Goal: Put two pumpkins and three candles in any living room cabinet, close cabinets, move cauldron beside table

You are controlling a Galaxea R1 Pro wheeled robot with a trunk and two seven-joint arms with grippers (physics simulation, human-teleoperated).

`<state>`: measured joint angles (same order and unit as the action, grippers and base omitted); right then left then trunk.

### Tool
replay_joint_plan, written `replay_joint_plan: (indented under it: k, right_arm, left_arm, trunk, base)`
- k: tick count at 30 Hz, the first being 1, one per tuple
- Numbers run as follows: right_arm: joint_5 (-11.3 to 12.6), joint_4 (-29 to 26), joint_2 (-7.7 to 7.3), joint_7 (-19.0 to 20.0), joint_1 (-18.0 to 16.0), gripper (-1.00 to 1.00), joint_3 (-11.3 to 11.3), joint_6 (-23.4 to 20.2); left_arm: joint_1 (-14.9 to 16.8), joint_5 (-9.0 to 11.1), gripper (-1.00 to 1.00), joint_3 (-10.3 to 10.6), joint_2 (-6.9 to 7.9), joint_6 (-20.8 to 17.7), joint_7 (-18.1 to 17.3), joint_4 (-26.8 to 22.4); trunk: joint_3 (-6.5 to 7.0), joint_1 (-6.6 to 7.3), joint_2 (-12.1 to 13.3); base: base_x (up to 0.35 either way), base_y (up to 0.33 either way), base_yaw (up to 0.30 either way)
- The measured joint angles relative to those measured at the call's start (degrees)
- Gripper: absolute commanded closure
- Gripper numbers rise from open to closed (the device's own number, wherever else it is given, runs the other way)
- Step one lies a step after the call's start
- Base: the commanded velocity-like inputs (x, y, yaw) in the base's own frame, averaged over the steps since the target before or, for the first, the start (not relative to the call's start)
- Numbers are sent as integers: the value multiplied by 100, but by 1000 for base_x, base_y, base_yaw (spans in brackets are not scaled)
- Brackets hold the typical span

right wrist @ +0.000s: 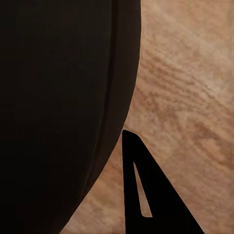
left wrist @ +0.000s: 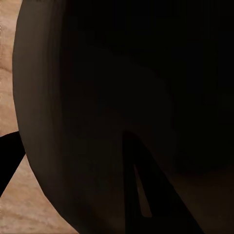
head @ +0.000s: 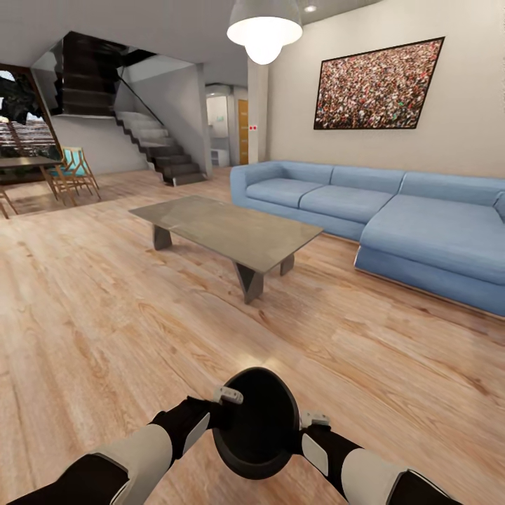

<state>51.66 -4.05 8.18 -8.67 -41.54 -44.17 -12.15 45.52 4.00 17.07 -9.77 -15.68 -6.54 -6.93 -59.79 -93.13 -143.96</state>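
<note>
A: Where's your cauldron (head: 257, 423)?

B: Low in front of you, above the wood floor (head: 105, 308), pressed between your left gripper (head: 223, 401) and right gripper (head: 308, 425), one on each side. Whether either jaw is clamped on the rim, you cannot tell.

A: And the table (head: 228, 230)?

B: Well ahead, near the blue sofa (head: 393, 217).

A: Any writing?

B: None readable on the wall picture (head: 377, 85).

Bright room, dark wrists.
My head view is evenly lit, the lamp (head: 264, 29) glowing overhead; the black pot (left wrist: 126, 97) darkens both wrist views.
</note>
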Motion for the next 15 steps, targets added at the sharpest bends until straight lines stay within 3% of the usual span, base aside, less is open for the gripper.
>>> replay_joint_plan:
  k: [15]
  right_arm:
    - [-3,9,7,0,0,100,5,0]
  left_arm:
    - [0,-2,100,0,0,0,0,1]
  trunk:
    - [138,0,0]
  base:
    - [0,0,0]
